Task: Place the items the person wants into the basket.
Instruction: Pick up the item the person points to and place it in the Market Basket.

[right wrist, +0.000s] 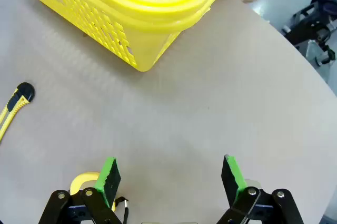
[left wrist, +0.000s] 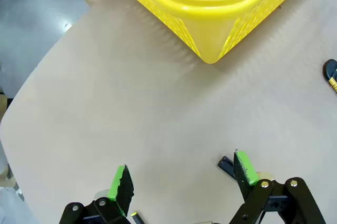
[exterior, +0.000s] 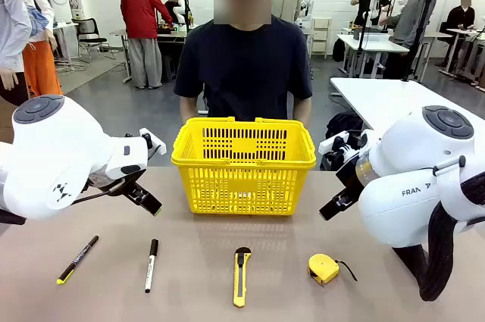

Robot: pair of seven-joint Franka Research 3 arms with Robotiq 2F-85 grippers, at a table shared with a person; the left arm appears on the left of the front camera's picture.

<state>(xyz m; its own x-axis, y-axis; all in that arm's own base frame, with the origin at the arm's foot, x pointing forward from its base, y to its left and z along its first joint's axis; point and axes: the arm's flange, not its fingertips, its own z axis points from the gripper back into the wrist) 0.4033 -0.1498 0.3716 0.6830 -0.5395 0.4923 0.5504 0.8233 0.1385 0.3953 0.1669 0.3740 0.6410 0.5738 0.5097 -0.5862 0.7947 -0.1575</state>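
Basket looks empty; knife, two pens and tape lie along the near tabletop edge; left pincer and right pincer gape, empty.

My left gripper hangs wide open and points down. My right gripper hangs wide open and points down too.

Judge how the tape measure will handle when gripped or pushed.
The tape measure looks compact and rigid, so probably dense for its size. Its case seems to lie flat, so a push likely slides it rather than rolls it. The thin black cord would probably dangle.
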